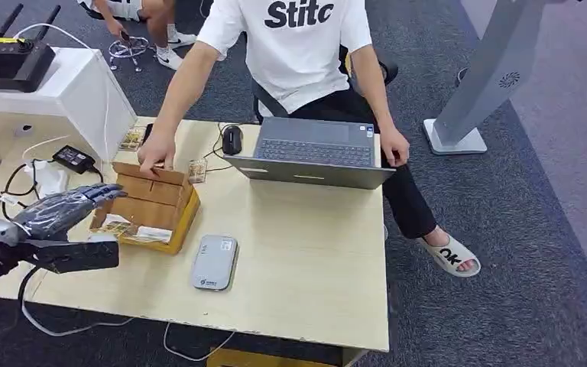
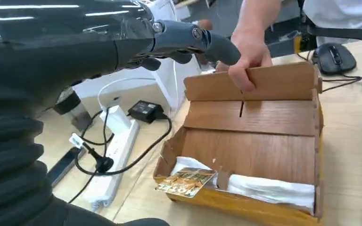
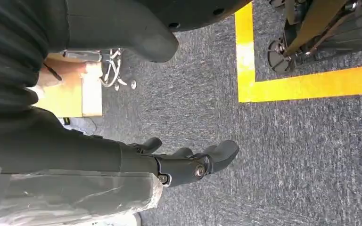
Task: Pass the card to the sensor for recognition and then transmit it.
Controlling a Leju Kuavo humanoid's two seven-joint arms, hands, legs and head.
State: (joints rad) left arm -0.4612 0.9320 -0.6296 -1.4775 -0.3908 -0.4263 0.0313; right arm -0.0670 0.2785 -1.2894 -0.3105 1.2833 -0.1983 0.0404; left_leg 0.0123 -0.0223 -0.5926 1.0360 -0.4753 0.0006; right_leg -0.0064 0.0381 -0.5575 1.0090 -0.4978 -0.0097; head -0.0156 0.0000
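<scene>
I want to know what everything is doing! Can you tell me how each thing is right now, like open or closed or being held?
left hand: open, holds nothing, hovers by the box
right hand: empty, fingers loosely curled, hangs over the carpet
wooden box: open, a person's hand rests on its back wall
card: lies at the box's front edge
laptop: lid open
card reader: flat on the table, untouched

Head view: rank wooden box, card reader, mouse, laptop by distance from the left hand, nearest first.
Measured from the left hand:
1. Wooden box, directly beside the fingers, toward the table's middle.
2. Card reader, flat near the table's front edge, past the box.
3. Mouse, at the far edge beside the laptop.
4. Laptop, farther right, in front of the seated person.
</scene>
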